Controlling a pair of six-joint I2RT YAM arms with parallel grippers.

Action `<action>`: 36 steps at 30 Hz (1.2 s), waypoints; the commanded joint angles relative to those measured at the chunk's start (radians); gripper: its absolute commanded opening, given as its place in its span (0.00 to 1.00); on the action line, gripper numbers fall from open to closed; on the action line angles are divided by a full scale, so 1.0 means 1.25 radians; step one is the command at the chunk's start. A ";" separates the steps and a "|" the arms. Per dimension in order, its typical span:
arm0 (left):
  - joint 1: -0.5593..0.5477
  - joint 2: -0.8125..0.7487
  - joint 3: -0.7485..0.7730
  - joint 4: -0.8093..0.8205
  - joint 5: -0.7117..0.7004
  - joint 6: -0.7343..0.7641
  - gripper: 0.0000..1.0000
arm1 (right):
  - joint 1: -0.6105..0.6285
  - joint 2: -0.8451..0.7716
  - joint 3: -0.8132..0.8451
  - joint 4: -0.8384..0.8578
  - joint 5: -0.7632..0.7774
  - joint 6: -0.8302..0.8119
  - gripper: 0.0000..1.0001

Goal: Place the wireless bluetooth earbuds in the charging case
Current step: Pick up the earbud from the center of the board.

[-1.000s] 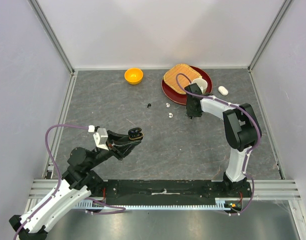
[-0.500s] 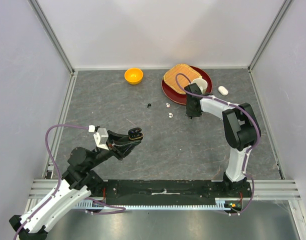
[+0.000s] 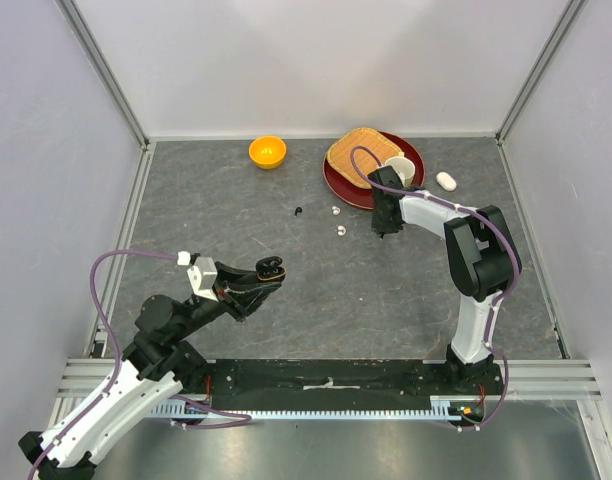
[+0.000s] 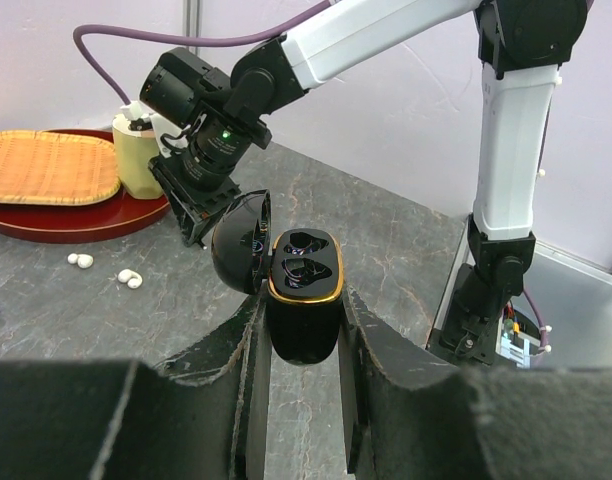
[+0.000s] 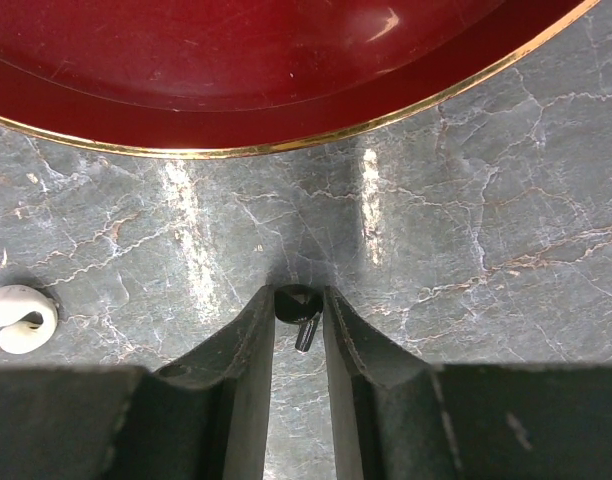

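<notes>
My left gripper (image 4: 300,312) is shut on a black charging case (image 4: 304,290) with a gold rim. It holds the case above the table with the lid open and both sockets showing, also seen in the top view as the case (image 3: 272,266). My right gripper (image 5: 298,303) points down at the table just in front of the red plate (image 5: 236,80). Its fingertips are on both sides of a black earbud (image 5: 296,305) that lies on the table. Two white earbuds (image 3: 335,211) (image 3: 341,230) and another black earbud (image 3: 298,211) lie loose to the left of the right gripper (image 3: 383,231).
The red plate (image 3: 346,187) carries a woven mat (image 3: 361,150) and a cream cup (image 3: 399,168). A white oval case (image 3: 445,181) lies to its right, and an orange bowl (image 3: 267,151) stands at the back. One white earbud (image 5: 21,305) lies left of the right fingers.
The left arm with the case has sunk very slightly. The right arm stays in place by the plate.
</notes>
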 commanded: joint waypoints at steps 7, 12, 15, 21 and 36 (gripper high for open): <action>-0.002 -0.004 0.001 0.011 -0.012 0.027 0.02 | -0.002 0.019 0.021 0.015 0.015 -0.015 0.38; -0.002 0.000 0.000 0.009 -0.014 0.028 0.02 | -0.002 0.020 0.022 0.015 0.021 -0.015 0.38; -0.001 0.002 0.001 0.008 -0.011 0.028 0.02 | -0.002 0.022 0.022 0.014 0.026 -0.015 0.37; -0.002 0.003 0.000 0.008 -0.012 0.027 0.02 | -0.002 0.024 0.024 0.015 0.026 -0.020 0.35; -0.001 0.022 0.002 0.014 -0.012 0.020 0.02 | 0.000 -0.046 0.007 0.029 0.022 -0.030 0.20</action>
